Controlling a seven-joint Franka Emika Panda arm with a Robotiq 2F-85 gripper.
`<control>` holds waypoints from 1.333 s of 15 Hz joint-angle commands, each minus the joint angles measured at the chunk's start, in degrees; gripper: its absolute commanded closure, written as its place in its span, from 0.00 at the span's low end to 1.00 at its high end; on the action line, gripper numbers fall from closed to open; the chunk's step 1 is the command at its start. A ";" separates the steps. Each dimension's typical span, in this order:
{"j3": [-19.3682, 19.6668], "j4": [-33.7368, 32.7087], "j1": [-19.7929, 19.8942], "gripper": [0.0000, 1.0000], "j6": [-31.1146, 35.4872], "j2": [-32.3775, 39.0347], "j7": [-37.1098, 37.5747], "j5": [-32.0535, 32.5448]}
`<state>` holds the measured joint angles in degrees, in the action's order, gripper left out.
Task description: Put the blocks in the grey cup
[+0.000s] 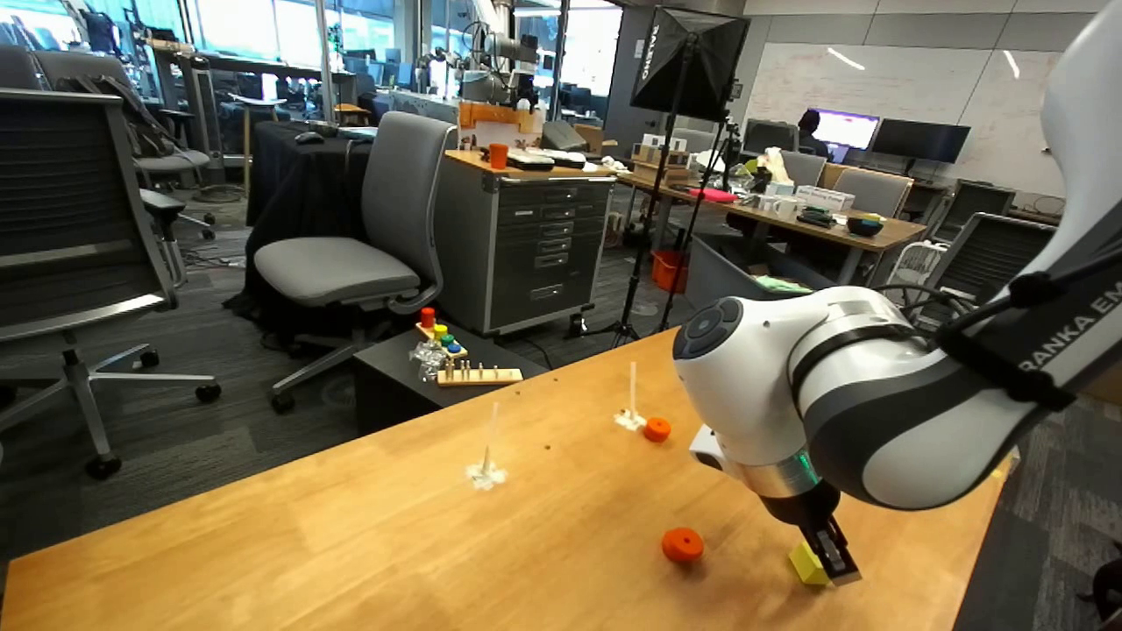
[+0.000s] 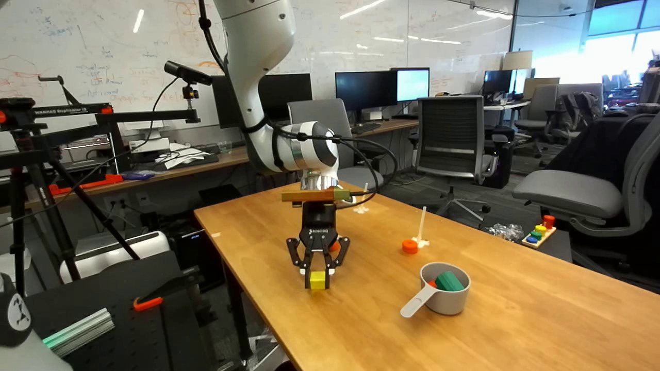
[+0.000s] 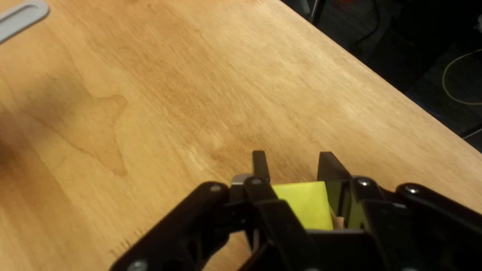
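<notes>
The grey cup (image 2: pixel 447 308), with a handle, stands on the table in an exterior view. A green block (image 2: pixel 449 281) and an orange-red one (image 2: pixel 432 284) lie inside it. Part of a grey handle (image 3: pixel 23 17) shows in the wrist view. My gripper (image 2: pixel 317 285) is shut on a yellow block (image 3: pixel 307 203), which also shows in an exterior view (image 1: pixel 807 564) tilted with the fingers, low over the table. One round orange block (image 1: pixel 682 545) lies near the gripper. Another round orange block (image 1: pixel 656 429) lies by a stick.
Two thin white sticks (image 1: pixel 633 394) (image 1: pixel 491 443) stand upright on the wooden table (image 1: pixel 351 526). The table's edge (image 3: pixel 376 75) runs close beside the gripper. A low black stand (image 1: pixel 394 377) with peg toys stands beyond the table.
</notes>
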<state>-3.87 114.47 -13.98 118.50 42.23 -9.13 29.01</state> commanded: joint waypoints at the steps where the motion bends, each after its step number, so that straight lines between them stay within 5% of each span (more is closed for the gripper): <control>1: 0.34 -0.97 0.17 0.86 0.10 0.19 0.20 1.21; 20: 5.09 -14.70 11.66 0.86 -0.36 -5.45 6.32 -11.07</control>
<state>0.16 102.74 -3.02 118.62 36.01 -5.33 20.34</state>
